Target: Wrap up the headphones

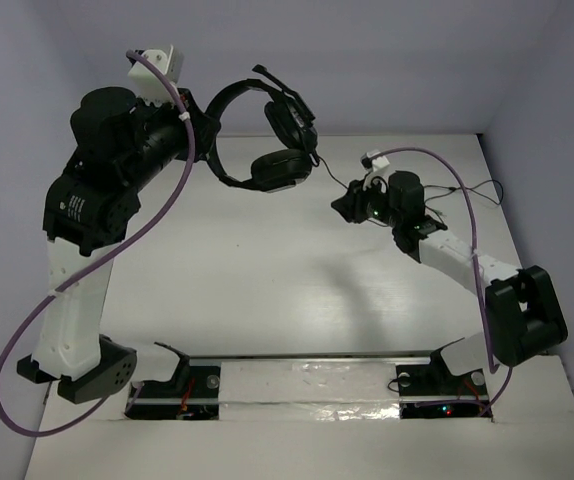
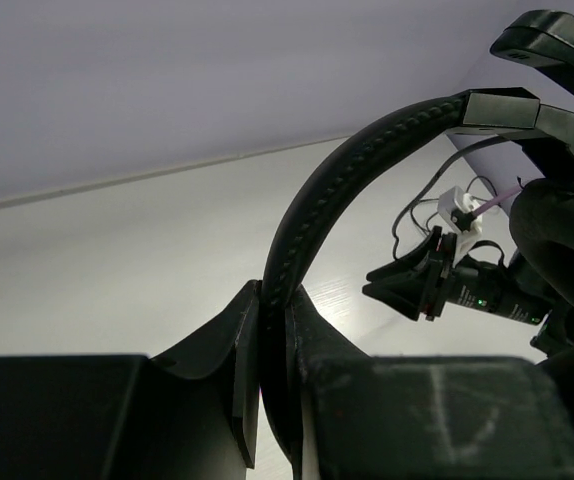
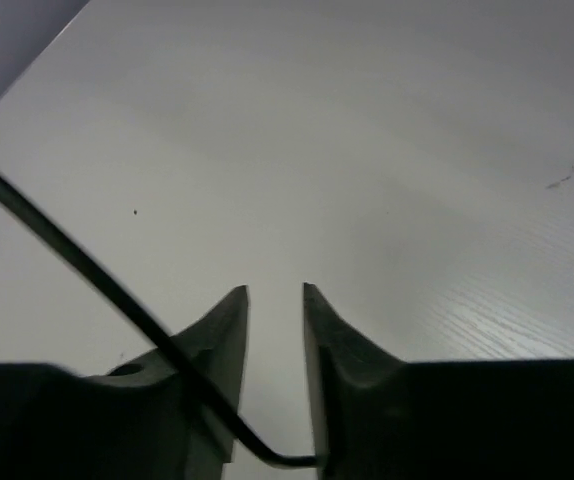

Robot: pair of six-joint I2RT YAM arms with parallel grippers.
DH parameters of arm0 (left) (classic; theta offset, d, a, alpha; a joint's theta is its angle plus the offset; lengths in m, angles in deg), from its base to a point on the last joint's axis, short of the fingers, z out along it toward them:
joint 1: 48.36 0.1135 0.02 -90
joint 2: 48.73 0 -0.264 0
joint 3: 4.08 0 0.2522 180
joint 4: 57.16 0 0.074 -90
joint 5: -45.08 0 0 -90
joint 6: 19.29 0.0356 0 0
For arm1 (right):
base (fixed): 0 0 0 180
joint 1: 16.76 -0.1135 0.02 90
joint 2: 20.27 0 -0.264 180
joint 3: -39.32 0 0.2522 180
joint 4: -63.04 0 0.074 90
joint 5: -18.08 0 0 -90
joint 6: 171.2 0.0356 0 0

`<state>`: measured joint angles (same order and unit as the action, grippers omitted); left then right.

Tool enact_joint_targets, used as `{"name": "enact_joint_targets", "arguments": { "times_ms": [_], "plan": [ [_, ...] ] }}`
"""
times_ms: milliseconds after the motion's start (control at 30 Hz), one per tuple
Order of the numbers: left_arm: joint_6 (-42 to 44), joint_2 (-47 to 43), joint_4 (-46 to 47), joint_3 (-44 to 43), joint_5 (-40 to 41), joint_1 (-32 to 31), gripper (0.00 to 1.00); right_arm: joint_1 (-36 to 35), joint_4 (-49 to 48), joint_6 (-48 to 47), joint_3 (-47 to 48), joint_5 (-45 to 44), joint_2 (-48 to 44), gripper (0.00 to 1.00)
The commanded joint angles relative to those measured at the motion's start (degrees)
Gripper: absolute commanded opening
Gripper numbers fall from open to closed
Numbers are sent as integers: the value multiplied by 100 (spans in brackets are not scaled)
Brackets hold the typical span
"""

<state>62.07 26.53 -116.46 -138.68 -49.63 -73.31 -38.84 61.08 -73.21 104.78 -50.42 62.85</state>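
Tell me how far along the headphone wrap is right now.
Done: the left gripper is clamped on the headband, holding the headphones above the table. In hand: the cable runs into the gap between the right gripper's open jaws, not yet pinched. Left: all the winding; the cable trails loose, with no turns visible around the headphones.

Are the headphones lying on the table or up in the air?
Up in the air. The left tool is shut on the headphones' headband, and the earcups hang above the table.

We saw black over-ear headphones (image 1: 279, 168) hanging aloft by the headband (image 2: 347, 180), earcups out to the side, thin cable (image 3: 67, 252) trailing right.
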Motion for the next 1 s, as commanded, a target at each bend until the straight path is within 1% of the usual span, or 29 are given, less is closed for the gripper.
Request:
{"name": "enact_joint_targets", "arguments": {
  "times_ms": [0, 33, 67, 133, 233, 300, 333, 400, 433, 467, 567, 633, 700, 733, 800, 833, 900, 933, 967],
  "plan": [
    [-199, 23, 546, 16, 111, 43, 0, 38, -537, 291, -81, 92, -137, 35],
    [-208, 41, 563, 25, 111, 95, 0, 38, -598, 352, -125, 135, -137, 27],
    [-217, 50, 598, 25, 128, 96, 0, 38, -650, 387, -151, 136, -137, 15],
    [-243, 41, 660, 34, 146, 96, 0, 38, -774, 519, -213, 109, -199, 0],
    [-374, 6, 870, 165, 137, 96, 0, 38, -853, 764, -266, 162, -295, 0],
    [-506, -12, 1046, 402, 329, 96, 0, 38, -818, 844, -284, 214, -313, 0],
    [-594, -47, 1317, 525, 400, 96, 0, -14, -531, 879, -240, 41, -278, 0],
    [-927, -117, 1757, 1113, 462, 96, 0, -391, -196, 836, -74, -171, -234, 0],
    [-998, -100, 2011, 1263, 706, 96, 0, -567, 145, 766, -29, -616, -234, 0],
    [-1095, -82, 2101, 1517, 1169, 96, 0, -891, 288, 774, -11, -803, -260, 0],
    [-1165, 14, 2452, 2009, 1918, 148, 0, -1227, 675, 862, -64, -1138, -531, 0],
    [-1271, 102, 2716, 2204, 2262, 148, 0, -1543, 1026, 906, -81, -1217, -673, 0],
    [-1315, 216, 2813, 2283, 2457, 148, 0, -1946, 1360, 889, -20, -1463, -892, 0],
    [-1333, 286, 2840, 2310, 2510, 148, 0, -2079, 1779, 810, 76, -1629, -954, 0],
    [-1342, 436, 2910, 2459, 2650, 148, 0, -2308, 2116, 774, 217, -1797, -1077, 0],
    [-1342, 489, 2954, 2538, 2694, 148, 0, -2526, 2457, 766, 313, -1894, -1147, 0],
    [-1307, 550, 3060, 2767, 2808, 148, 0, -2782, 2984, 739, 656, -2113, -1192, 0],
    [-1263, 638, 3042, 2811, 2870, 148, 0, -2992, 3170, 687, 779, -2384, -1209, 0],
    [-1149, 691, 2946, 2837, 2984, 148, 0, -3081, 3372, 660, 1058, -2474, -1201, 0]
  ]
}}
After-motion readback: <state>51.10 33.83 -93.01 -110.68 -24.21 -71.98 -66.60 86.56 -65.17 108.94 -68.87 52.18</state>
